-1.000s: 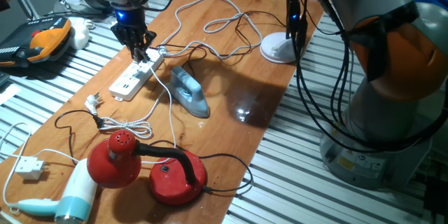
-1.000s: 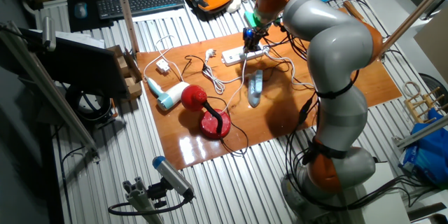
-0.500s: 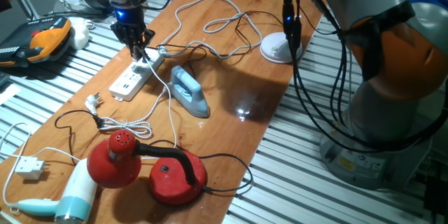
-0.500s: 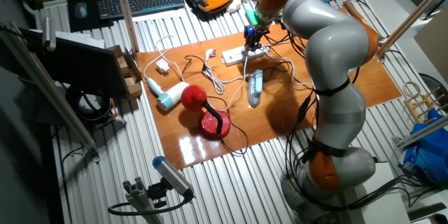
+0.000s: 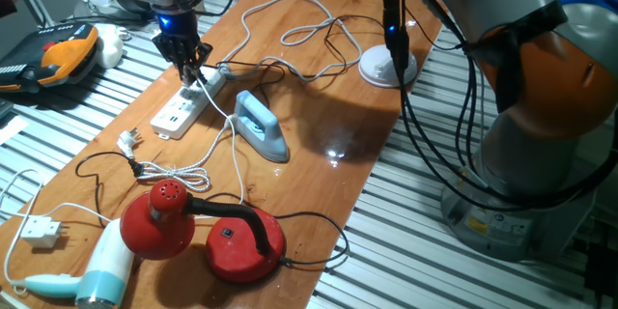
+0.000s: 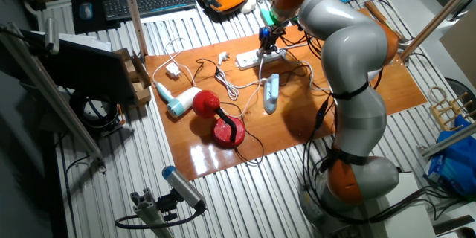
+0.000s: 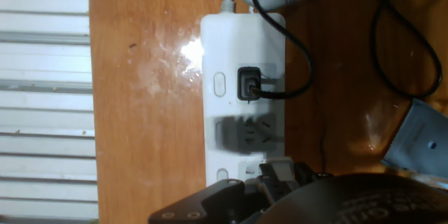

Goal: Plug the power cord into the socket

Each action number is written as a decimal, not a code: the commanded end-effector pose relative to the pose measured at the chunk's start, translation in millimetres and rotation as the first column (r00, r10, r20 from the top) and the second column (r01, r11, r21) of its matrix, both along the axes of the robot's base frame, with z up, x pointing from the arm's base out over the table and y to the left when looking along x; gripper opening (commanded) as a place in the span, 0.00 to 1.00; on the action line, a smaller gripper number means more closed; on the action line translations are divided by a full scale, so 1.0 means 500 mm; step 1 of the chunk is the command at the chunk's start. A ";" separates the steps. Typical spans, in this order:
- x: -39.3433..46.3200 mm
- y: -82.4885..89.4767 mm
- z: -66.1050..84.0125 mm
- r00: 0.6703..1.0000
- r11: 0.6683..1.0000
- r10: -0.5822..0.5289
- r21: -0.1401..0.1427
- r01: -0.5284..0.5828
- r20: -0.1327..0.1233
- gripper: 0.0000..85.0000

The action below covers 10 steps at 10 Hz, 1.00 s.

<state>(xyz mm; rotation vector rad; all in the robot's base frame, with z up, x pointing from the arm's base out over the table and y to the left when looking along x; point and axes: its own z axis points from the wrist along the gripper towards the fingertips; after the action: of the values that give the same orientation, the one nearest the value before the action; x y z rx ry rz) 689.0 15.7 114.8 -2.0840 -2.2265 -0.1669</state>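
While gripper (image 5: 194,70) hovers over socket (image 5: 186,104)

Socket (image 5: 186,106) on the table (image 5: 319,145), iron (image 5: 261,126) just beside it.

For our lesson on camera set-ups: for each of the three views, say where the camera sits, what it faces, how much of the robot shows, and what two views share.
One fixed view: raised, beside the table, looking down over it; gripper and orange-grey arm base show.
The other fixed view: high overhead; the whole arm bends over the table.
Hand view: on the hand, straight down at the socket; only dark gripper parts show.
Shared: both fixed views show the socket, iron and red lamp.
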 end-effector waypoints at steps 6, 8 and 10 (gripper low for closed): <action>0.013 -0.020 -0.038 1.000 1.000 0.002 0.012 -0.002 0.006 0.00; 0.015 -0.020 -0.048 1.000 1.000 0.000 0.019 -0.001 0.006 0.00; 0.015 -0.022 -0.057 1.000 1.000 -0.001 0.022 0.001 0.006 0.00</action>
<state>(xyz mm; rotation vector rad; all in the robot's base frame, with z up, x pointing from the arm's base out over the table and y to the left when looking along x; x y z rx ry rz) 696.8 5.1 86.6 -2.0762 -2.2173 -0.1972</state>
